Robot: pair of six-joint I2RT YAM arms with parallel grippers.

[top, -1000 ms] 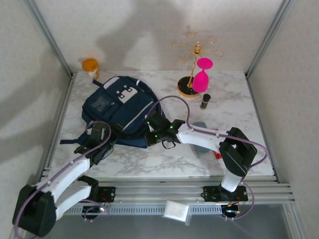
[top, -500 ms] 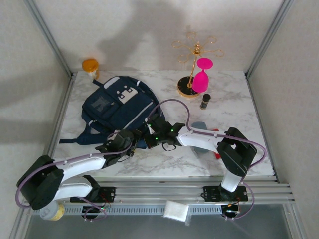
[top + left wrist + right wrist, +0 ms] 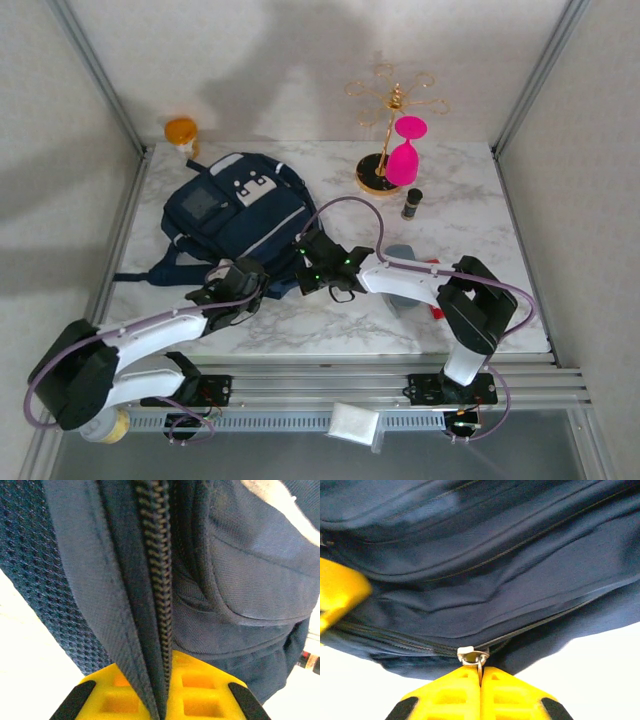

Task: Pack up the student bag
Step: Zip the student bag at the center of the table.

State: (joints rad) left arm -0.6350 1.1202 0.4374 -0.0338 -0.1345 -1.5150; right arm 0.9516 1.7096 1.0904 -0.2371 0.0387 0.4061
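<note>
Tightly pinched, student bag point(image 3: 238, 212) edge, both jaws

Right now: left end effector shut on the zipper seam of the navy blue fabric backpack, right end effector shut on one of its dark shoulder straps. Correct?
Not the strap. The right end effector is shut on the small metal zipper pull of the navy blue fabric backpack, as the right wrist view shows. The left end effector is as stated.

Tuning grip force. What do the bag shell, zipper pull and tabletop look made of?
student bag: navy woven fabric, likely synthetic, matte; the weave shows, mesh panel at left.
zipper pull: silvery and glossy, probably metal.
table: white, grey-veined, marble-look; stone or laminate, cannot tell.
</note>
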